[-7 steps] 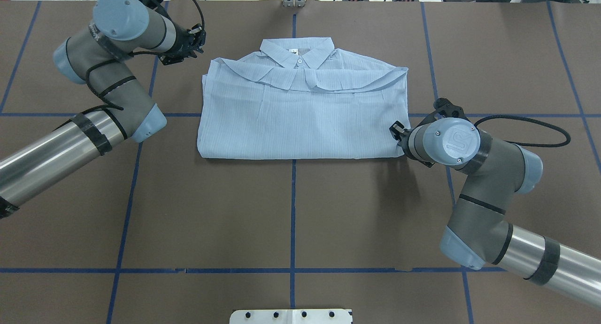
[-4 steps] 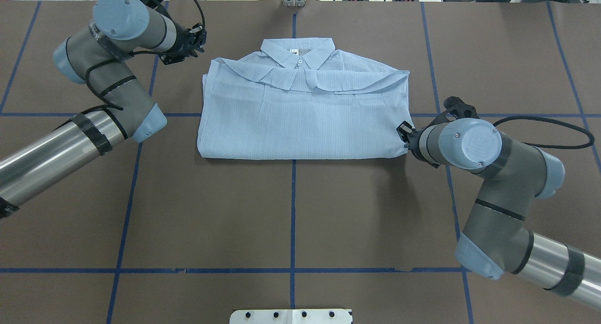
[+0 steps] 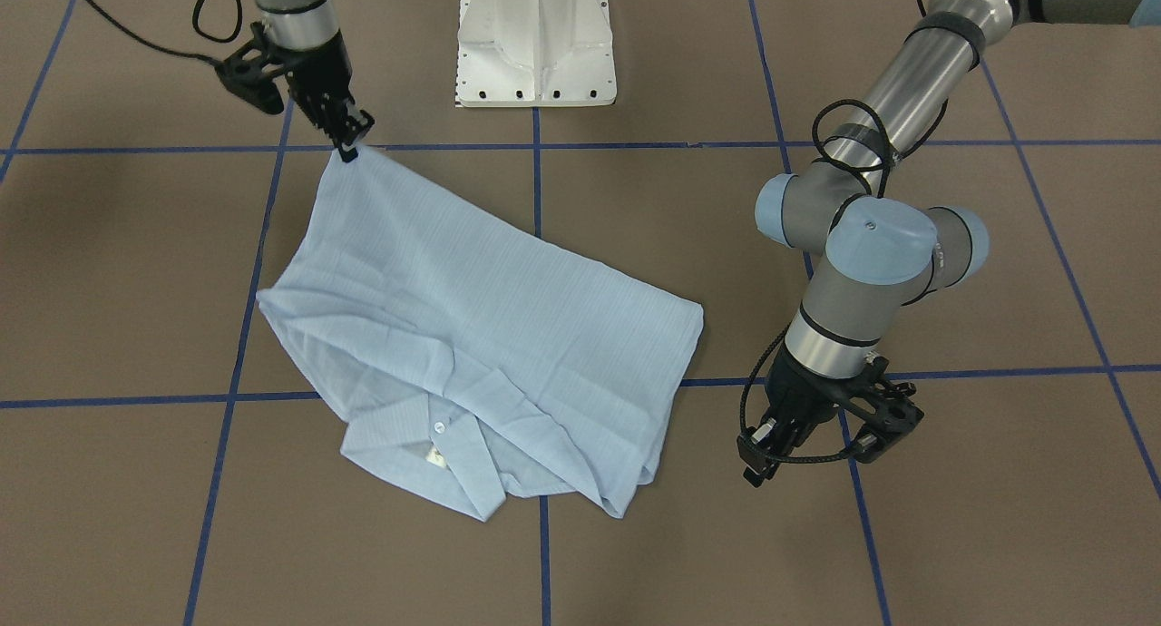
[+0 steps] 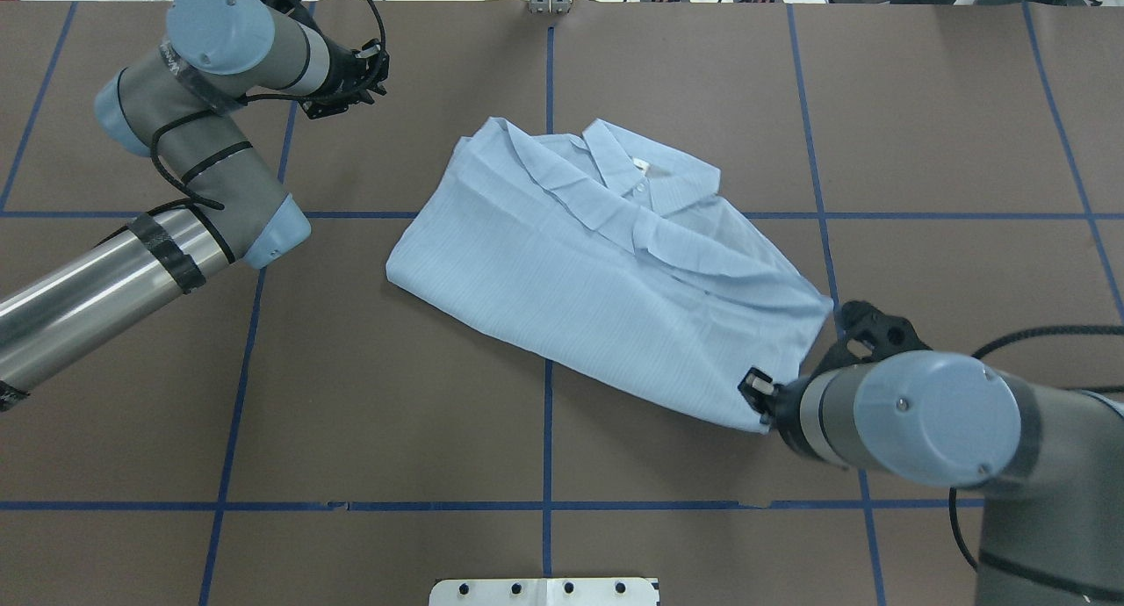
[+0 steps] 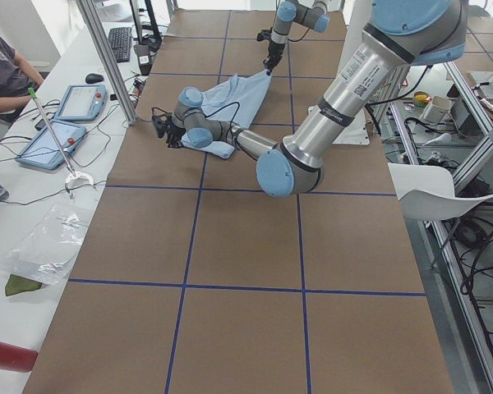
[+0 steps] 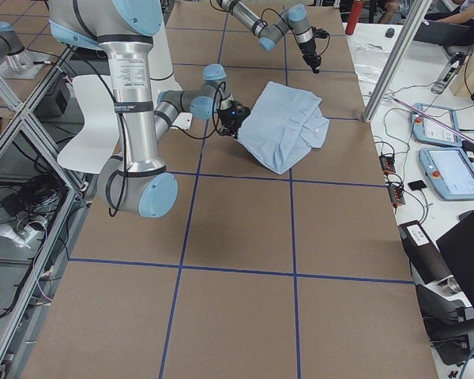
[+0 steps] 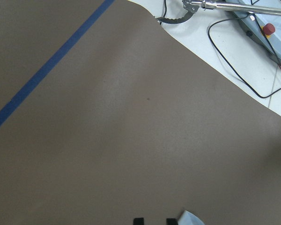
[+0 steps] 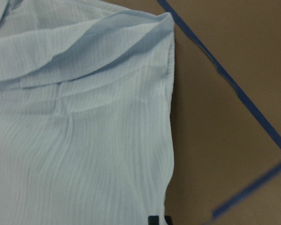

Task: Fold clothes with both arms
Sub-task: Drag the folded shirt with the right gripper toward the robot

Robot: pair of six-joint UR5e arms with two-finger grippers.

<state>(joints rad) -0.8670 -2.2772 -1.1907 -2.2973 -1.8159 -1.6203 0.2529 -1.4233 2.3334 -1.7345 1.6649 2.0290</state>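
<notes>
Right claw (image 3: 349, 145) pinches the shirt (image 3: 472, 336) corner; left claw (image 7: 155, 221) spread, well apart from it.

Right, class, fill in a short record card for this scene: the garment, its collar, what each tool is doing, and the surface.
garment: pale-blue shirt, folded, lying skewed to the grid lines
collar: on top, at the side far from the robot
right tool: shut on the shirt's corner nearest the robot
left tool: open, empty, apart from the shirt
surface: brown table with blue tape lines
</notes>
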